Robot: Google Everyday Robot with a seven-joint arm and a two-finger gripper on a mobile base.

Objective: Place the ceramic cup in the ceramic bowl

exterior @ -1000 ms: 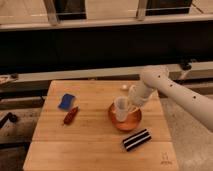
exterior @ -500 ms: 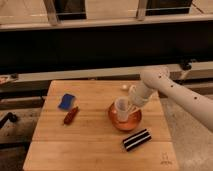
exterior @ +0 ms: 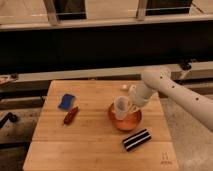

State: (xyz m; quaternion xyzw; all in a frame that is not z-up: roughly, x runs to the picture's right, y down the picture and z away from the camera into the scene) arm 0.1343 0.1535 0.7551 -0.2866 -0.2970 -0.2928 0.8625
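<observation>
The orange ceramic bowl [exterior: 125,121] sits on the wooden table [exterior: 90,145], right of centre. The white ceramic cup [exterior: 121,107] is tilted over the bowl's far side, its mouth facing up and left. My gripper [exterior: 129,106] reaches in from the right on a white arm and is at the cup, just above the bowl. The cup's lower part is hidden by the gripper and the bowl's rim, so I cannot tell if it touches the bowl.
A blue sponge-like object [exterior: 66,101] and a red-brown elongated item [exterior: 70,115] lie on the table's left half. A black and white striped object [exterior: 137,139] lies in front of the bowl. A small pale item [exterior: 124,87] is near the far edge. A dark rail runs behind.
The cup and gripper have stayed in place above the bowl. Everything else is still.
</observation>
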